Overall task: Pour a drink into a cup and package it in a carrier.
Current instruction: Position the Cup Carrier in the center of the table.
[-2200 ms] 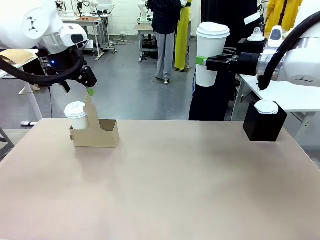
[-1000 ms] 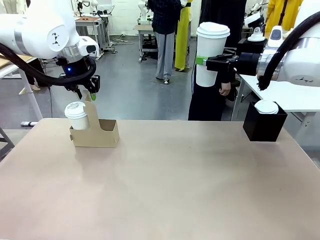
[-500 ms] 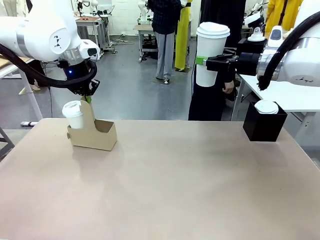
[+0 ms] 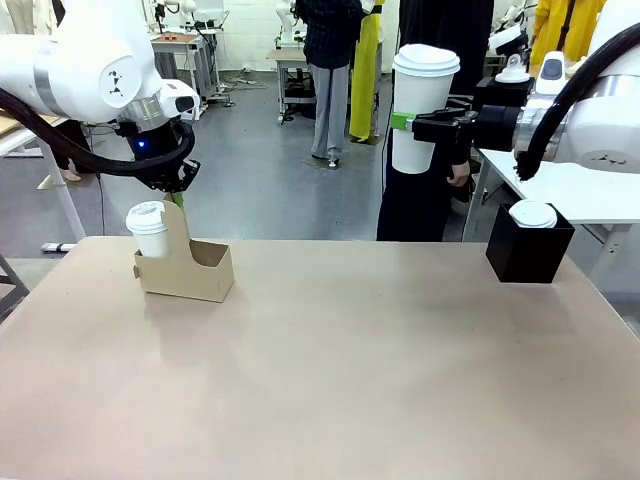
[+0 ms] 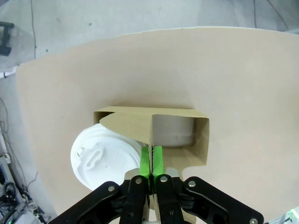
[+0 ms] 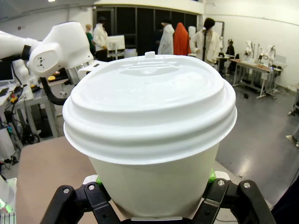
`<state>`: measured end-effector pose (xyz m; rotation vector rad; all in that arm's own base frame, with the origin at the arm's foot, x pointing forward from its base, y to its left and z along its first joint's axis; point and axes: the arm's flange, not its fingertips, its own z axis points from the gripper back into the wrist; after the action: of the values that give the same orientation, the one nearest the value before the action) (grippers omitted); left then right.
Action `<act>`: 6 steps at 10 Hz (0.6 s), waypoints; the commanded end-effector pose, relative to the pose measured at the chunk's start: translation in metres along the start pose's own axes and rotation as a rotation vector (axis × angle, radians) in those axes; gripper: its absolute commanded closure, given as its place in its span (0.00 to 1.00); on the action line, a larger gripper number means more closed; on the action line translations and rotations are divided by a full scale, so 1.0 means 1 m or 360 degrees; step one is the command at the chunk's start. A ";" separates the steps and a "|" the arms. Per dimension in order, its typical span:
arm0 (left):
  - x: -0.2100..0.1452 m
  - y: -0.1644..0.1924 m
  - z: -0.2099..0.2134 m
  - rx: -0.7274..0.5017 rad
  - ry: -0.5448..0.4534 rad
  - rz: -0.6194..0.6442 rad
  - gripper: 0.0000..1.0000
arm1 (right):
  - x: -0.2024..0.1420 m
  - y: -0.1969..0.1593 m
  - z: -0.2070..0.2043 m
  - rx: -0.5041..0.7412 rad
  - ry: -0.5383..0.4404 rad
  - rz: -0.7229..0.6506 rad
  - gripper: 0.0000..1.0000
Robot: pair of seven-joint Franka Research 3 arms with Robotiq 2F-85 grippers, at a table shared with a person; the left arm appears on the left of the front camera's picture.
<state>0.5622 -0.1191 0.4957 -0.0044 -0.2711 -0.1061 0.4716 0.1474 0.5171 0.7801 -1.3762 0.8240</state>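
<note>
Left gripper (image 5: 151,157) pinches carrier (image 5: 126,122) handle; wrist view reveals hole (image 5: 172,131) beside half-hidden small cup (image 5: 100,156). Right gripper (image 4: 408,122) clamps cup (image 4: 424,95).

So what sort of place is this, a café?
More likely a robotics lab: the right gripper holds a lidded white cup, the left gripper pinches the carrier by its handle, and workbenches stand on a bare grey floor behind.
</note>
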 end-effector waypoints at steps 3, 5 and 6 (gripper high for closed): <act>-0.011 -0.006 0.020 0.0005 -0.0038 0.0063 0.98 | 0.004 0.002 -0.001 -0.0009 -0.0002 0.0020 0.19; -0.026 -0.033 0.053 0.0023 -0.0095 0.0108 0.98 | 0.004 0.002 -0.001 -0.0009 -0.0002 0.0020 0.19; -0.034 -0.052 0.069 0.0039 -0.0112 0.0139 0.98 | 0.004 0.002 -0.001 -0.0009 -0.0002 0.0020 0.19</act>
<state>0.5253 -0.1518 0.5474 -0.0190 -0.3295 -0.0590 0.4714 0.1473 0.5173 0.7799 -1.3765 0.8243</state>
